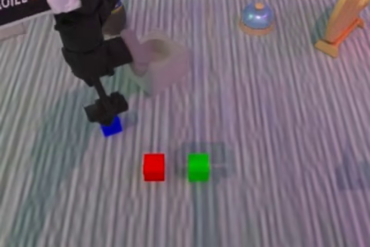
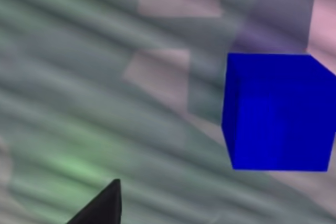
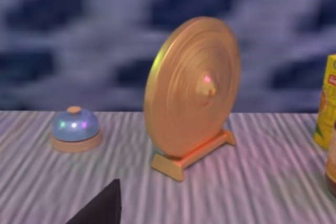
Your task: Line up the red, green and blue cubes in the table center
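Note:
The red cube [image 1: 154,167] and green cube [image 1: 198,167] sit side by side near the table's middle, a small gap between them. The blue cube [image 1: 112,126] rests on the table to their left and a little farther back. My left gripper [image 1: 106,110] hovers just over and behind it, open. In the left wrist view the blue cube [image 2: 278,111] lies ahead of the one visible dark fingertip [image 2: 105,208], with nothing between the fingers. My right arm is out of the top view. Only one fingertip [image 3: 105,208] shows in its wrist view, set wide and holding nothing.
A translucent grey block [image 1: 165,59] with a round hollow stands just to the right of the left arm's wrist. A blue dome bell [image 1: 257,17] is at the back, a wooden disc on a stand [image 1: 346,10] at the back right. A yellow carton [image 3: 326,103] stands beside the disc.

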### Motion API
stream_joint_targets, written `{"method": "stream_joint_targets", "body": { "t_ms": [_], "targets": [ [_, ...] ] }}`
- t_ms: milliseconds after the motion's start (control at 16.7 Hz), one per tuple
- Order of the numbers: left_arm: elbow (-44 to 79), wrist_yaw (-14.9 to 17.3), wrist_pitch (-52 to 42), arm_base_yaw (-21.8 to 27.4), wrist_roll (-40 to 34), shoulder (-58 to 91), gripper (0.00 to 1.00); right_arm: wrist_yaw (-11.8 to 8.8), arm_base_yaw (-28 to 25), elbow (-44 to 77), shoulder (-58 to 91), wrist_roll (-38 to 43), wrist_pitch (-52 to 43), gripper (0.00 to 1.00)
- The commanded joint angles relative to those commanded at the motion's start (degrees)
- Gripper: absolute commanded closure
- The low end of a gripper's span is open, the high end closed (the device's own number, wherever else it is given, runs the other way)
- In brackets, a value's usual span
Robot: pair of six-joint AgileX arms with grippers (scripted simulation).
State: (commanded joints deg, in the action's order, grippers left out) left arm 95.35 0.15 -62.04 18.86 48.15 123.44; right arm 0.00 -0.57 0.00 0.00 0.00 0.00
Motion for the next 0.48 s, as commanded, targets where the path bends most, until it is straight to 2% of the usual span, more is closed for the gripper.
{"method": "stream_joint_targets", "body": {
  "t_ms": [300, 480],
  "targets": [
    [-6.32, 0.04, 10.81, 0.04, 0.0, 3.98, 0.0, 0.0, 0.0, 0.0, 0.0, 0.0, 0.0, 0.0],
    [-7.85, 0.05, 13.04, 0.06, 0.03, 5.06, 0.0, 0.0, 0.0, 0.0, 0.0, 0.0, 0.0, 0.0]
  ]
}}
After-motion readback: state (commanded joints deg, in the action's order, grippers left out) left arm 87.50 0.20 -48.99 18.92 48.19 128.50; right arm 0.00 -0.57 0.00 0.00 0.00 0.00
